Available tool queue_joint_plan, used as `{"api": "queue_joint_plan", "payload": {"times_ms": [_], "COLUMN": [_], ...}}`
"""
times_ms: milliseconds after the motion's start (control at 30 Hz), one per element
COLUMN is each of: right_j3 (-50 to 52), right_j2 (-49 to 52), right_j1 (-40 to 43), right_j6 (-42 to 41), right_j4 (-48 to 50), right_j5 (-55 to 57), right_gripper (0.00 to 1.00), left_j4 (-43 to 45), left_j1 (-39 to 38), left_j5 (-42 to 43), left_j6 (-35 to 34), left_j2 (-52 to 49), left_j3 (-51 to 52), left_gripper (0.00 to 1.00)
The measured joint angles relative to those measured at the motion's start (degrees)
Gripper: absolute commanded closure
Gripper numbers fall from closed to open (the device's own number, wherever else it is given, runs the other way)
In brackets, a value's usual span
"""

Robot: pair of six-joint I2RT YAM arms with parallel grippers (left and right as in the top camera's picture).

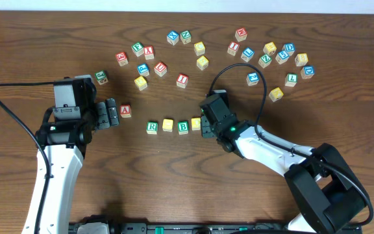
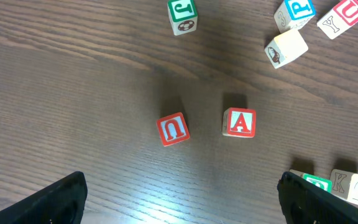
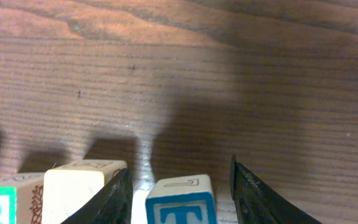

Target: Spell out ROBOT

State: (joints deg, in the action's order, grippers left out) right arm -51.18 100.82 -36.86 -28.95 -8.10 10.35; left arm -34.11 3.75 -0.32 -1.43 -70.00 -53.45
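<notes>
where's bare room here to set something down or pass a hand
The widest bare stretch of table lies in front of the letter row, toward the near edge. The far left corner behind the left claw is bare too. The back is crowded with scattered blocks, and the right claw sits at the row's right end.

A: What lies on the desk ahead of the left claw?
B: Two red-lettered cubes, apart: the U cube, slightly turned, and the A cube beside it. The jaws stand wide, touching neither.
</notes>
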Motion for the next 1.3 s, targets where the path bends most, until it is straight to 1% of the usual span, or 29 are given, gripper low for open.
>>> {"api": "queue_joint_plan", "payload": {"times_ms": [467, 700, 900, 1000, 1100, 1167, 1300], "right_j3": [0.00, -0.68, -1.60, -1.62, -1.70, -1.70, -1.70], "right_j2": [0.00, 0.07, 0.07, 0.07, 0.07, 0.07, 0.07], "right_j1": [1.40, 2.54, 4.96, 5.95, 6.47, 6.64, 6.43], "right_j6": [0.28, 1.57, 3.02, 3.54, 3.89, 3.96, 3.96], "right_j4": [2.21, 2.10, 1.81, 1.05, -1.07, -2.93, -5.70], "right_j5": [-0.02, 0.17, 0.70, 1.05, 1.25, 1.31, 1.33], "right_gripper": [0.55, 0.57, 0.68, 0.79, 0.87, 0.89, 0.88], "left_j4": [0.00, 0.00, 0.00, 0.00, 0.00, 0.00, 0.00], "left_j1": [0.00, 0.00, 0.00, 0.00, 0.00, 0.00, 0.00], "left_j5": [0.00, 0.02, 0.00, 0.00, 0.00, 0.00, 0.00], "left_j6": [-0.02, -0.02, 0.00, 0.00, 0.00, -0.02, 0.00], "left_j2": [0.00, 0.00, 0.00, 0.00, 0.00, 0.00, 0.00], "left_j3": [0.00, 0.00, 0.00, 0.00, 0.00, 0.00, 0.00], "left_gripper": [0.04, 0.04, 0.04, 0.04, 0.04, 0.04, 0.04]}}
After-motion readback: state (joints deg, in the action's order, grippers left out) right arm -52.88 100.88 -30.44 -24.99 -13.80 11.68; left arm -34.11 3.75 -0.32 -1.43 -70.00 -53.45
